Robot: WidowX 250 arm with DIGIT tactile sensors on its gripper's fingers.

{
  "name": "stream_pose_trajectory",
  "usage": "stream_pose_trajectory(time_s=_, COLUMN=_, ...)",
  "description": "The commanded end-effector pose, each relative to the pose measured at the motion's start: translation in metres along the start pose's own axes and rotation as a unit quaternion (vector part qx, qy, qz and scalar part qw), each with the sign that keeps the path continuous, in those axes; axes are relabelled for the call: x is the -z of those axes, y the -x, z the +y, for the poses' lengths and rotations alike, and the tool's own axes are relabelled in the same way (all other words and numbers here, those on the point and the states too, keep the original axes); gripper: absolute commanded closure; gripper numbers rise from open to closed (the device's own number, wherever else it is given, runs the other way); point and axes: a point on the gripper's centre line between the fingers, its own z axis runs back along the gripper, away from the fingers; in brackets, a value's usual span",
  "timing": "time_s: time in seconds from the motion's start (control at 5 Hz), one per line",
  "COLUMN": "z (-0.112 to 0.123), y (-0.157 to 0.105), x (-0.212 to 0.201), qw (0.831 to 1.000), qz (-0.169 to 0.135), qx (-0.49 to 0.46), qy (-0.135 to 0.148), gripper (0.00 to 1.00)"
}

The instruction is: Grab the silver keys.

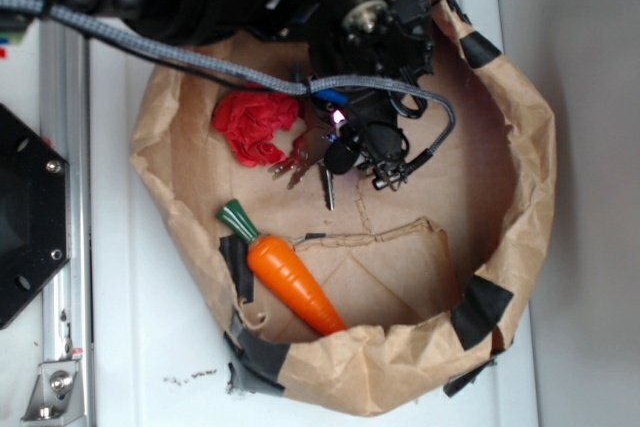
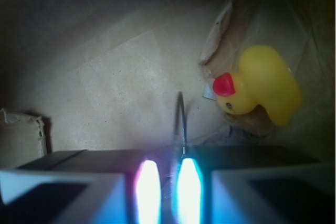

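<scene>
Your gripper [image 1: 345,142] sits low over keys [image 1: 312,169] beside red cloth [image 1: 254,125], fingers nearly together, apparently pinching a key; lift remains.

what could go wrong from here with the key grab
1. The gripper hides part of the silver keys, and the wrist view shows only a key's blade edge-on between glowing fingertips, so the hold may be just that key and slip.
2. The red crumpled cloth lies right beside the keys and could snag.
3. The cable could catch the paper bag rim.
</scene>
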Motion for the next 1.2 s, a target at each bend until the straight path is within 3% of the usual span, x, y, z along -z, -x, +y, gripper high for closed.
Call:
stream_pose_trajectory(time_s=0.0, z=-0.006, y=-0.012, x=-0.011, qw=1.000, qz=-0.017, qx=0.005, qy=-0.001, gripper=1.00)
stream_pose_trajectory(time_s=0.4, z=-0.021, y=-0.008, x=-0.032, qw=1.000, qz=-0.011, qx=0.002, qy=-0.014, gripper=1.00)
stream_pose_trajectory(time_s=0.6, z=-0.048, y=0.006, x=-0.080, qw=1.000, qz=-0.015, qx=-0.017, qy=0.021, gripper=1.00)
stream_pose_trajectory(time_s=0.8, z=-0.062, y=0.038, x=-0.129, qw=0.990, qz=-0.057, qx=0.068, qy=0.113, gripper=1.00)
stream_pose_trajectory(time_s=1.0, z=-0.059, y=0.044, x=-0.117, qw=0.994, qz=-0.051, qx=0.065, qy=0.067, gripper=1.00)
